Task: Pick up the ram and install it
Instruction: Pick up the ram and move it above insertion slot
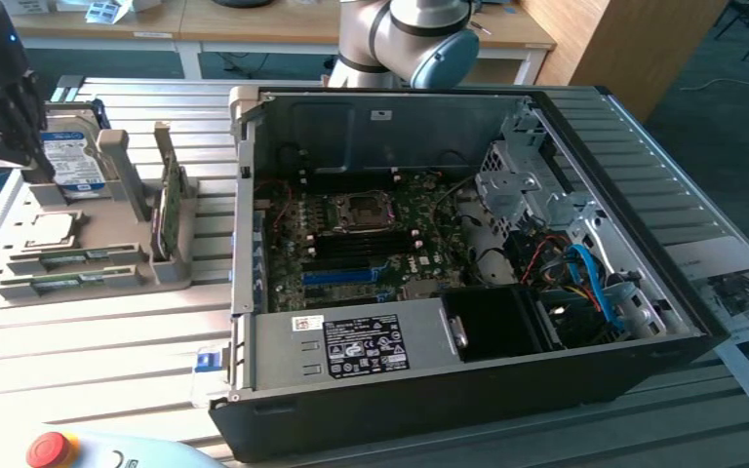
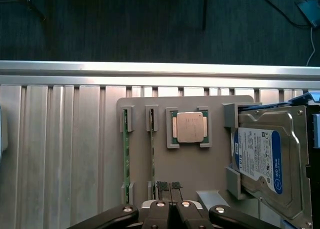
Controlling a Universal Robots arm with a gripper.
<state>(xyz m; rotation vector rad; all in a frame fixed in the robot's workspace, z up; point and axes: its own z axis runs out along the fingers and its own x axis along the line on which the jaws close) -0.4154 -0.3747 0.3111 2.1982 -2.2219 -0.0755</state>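
Note:
Two ram sticks (image 2: 125,154) (image 2: 152,149) stand on edge in the slots of a grey fixture tray (image 2: 200,164), side by side. In the exterior view the same ram sticks (image 1: 75,258) (image 1: 69,284) lie at the tray's (image 1: 108,292) near end. My gripper (image 2: 169,186) hangs well above the tray, shut, with nothing between its fingertips (image 2: 162,185). It sits over the tray's middle, between the ram and the hard drive. The exterior view has the gripper (image 1: 4,146) at the far left, high over the tray. The open computer case (image 1: 479,390) shows its motherboard (image 1: 362,244) with black memory slots (image 1: 348,250).
On the tray also rest a CPU (image 2: 190,127), a silver hard drive with a blue label (image 2: 265,161) and an upright green expansion card (image 1: 171,210). The case walls stand tall to the exterior view's right of the tray. A red stop button (image 1: 52,448) lies at the near edge.

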